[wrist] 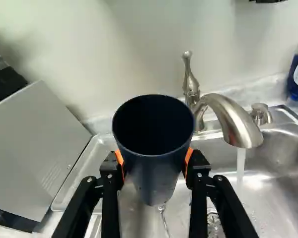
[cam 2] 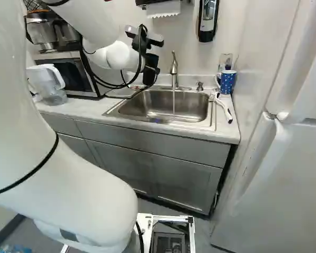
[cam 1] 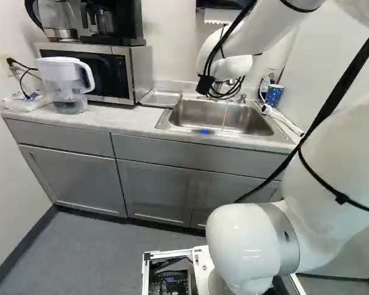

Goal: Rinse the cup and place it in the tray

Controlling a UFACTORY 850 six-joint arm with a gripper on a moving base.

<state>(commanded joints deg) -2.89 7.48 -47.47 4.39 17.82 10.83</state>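
While water [wrist: 240, 166] runs from the faucet [wrist: 231, 119], the gripper [cam 2: 150, 71] clamps the cup [wrist: 154, 173].
Orange pads [wrist: 188, 157] bear on opposite sides of the dark cup, its open mouth visible; the cup is held at the tray side of the sink [cam 2: 163, 105], apart from the falling stream. The tray [cam 1: 161, 98] lies between the sink and the microwave [cam 1: 128, 74].
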